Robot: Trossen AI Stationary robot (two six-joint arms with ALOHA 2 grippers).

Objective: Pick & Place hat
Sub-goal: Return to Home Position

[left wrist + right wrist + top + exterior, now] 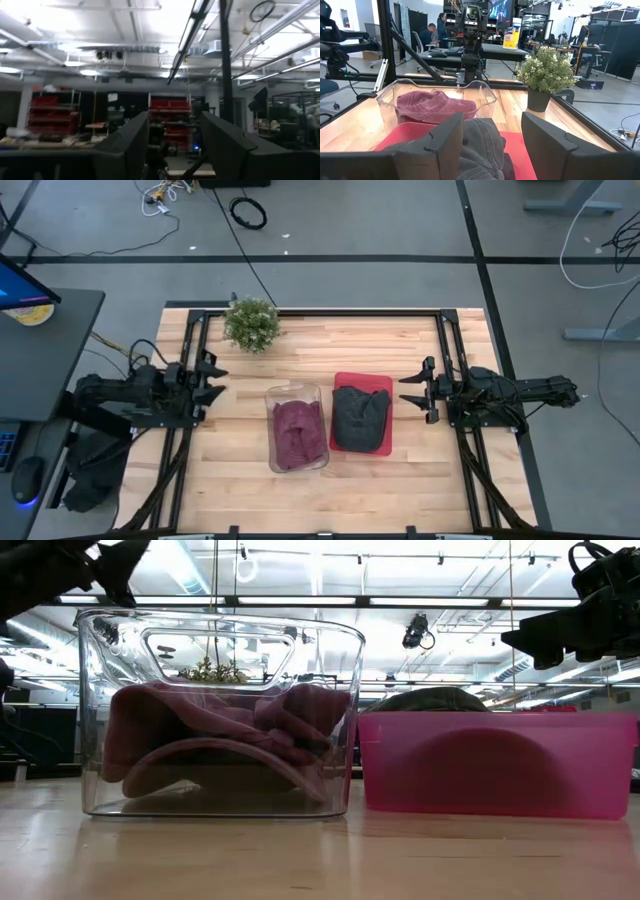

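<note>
One transparent plastic bin (296,389), one red plastic bin (362,378), one maroon cap pile (297,435), one black cap pile (360,418), one green potted plant (251,324).

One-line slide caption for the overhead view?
Red caps in the transparent bin, black caps in the red bin beside it; left end effector and right end effector open at either side.

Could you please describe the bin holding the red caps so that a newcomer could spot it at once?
On the wooden table, two bins stand side by side near the middle. Take the transparent bin toward the left gripper, nearer the potted plant. Unlike the red bin of black caps beside it, its walls are clear, with dark red caps showing through.
</note>
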